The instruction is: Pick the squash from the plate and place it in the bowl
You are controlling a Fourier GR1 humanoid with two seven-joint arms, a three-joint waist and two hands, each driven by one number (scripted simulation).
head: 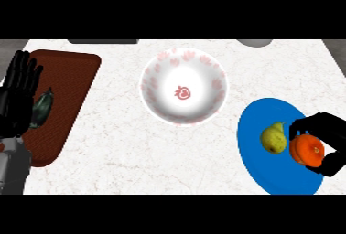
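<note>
A yellow pear lies on the blue plate [270, 176] at the right. Right beside it on the plate is a round orange squash [308, 149]. My right hand [327, 137] comes in from the right edge, fingers and thumb curled round the orange squash and just short of the pear. The white bowl [184, 87], patterned in red, stands at the counter's middle with nothing in it. My left hand [17, 98] rests open at the left edge, fingers up.
A brown cutting board [67, 87] lies at the left, with a dark green vegetable [43, 106] on it, partly behind my left hand. A grey object [255, 43] and a dark strip [103, 41] sit at the counter's far edge.
</note>
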